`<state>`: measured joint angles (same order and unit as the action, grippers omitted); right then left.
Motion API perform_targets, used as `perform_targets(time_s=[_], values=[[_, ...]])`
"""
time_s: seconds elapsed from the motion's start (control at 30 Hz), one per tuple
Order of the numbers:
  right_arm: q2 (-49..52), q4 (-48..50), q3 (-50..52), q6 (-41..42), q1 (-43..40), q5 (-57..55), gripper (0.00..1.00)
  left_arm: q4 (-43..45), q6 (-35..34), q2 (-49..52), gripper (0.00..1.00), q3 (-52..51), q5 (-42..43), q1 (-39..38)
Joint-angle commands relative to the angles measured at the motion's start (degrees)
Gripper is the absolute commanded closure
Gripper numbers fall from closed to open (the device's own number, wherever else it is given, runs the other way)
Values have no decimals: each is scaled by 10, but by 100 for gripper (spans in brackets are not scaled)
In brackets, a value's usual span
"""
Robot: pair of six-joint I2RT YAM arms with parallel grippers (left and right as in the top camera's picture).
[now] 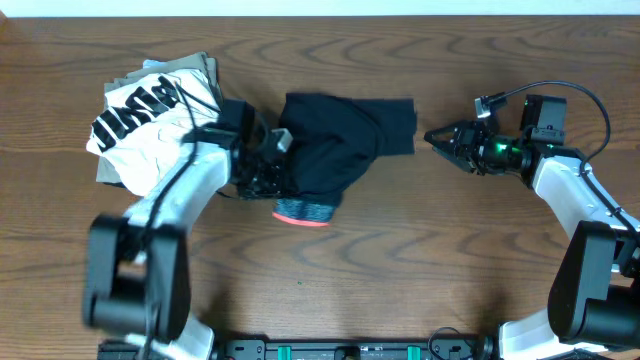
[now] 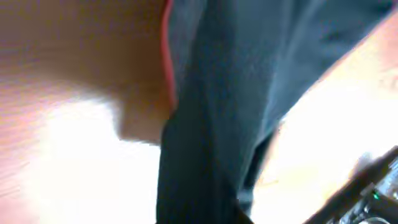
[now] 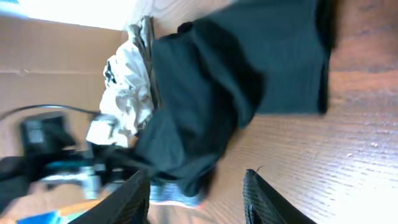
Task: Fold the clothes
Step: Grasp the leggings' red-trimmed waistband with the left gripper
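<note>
Mid-table, the black leggings (image 1: 340,145) lie bunched, perhaps halved; I judge folding unfinished. My left gripper (image 1: 262,168) is clamped on their left edge; my right gripper (image 1: 436,138) stands part-open, empty, just right of them.

We saw the overhead view evenly lit and sharp except for the motion-blurred left arm, with a pale sheen on the wooden table (image 1: 380,290). The left wrist view was badly blurred: the black pants (image 2: 236,93) filled it out of focus, with a soft shadow and white glare beside them. The right wrist view was smeared and blown out at top left.
</note>
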<state>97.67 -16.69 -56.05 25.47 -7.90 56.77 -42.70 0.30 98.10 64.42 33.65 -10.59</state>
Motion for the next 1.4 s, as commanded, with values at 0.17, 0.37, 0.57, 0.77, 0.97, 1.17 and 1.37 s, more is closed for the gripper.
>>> perform_targets(time_s=[0.17, 0.37, 0.57, 0.77, 0.97, 1.17, 1.37], values=[[-11, -1, -5, -80, 23, -78, 53, -67, -2, -219, 78, 105, -136, 3], [-11, -3, -5, -126, 48, -123, 57, -75, -3, -313, 86, 107, -136, -1], [-11, -12, -5, -159, 111, -219, 51, -100, -4, -335, 86, 106, -177, -2], [-11, -26, -5, -159, 116, -223, 48, -127, -3, -262, 59, 65, -199, -2], [-11, -46, -5, -163, 112, -226, 48, -120, -4, -121, 53, 35, -291, -1], [-11, -68, -5, -164, 112, -253, 47, -100, -6, -9, 50, 35, -314, 13], [-11, -69, -5, -163, 112, -266, 46, -77, -30, 26, 46, 35, -380, 24]])
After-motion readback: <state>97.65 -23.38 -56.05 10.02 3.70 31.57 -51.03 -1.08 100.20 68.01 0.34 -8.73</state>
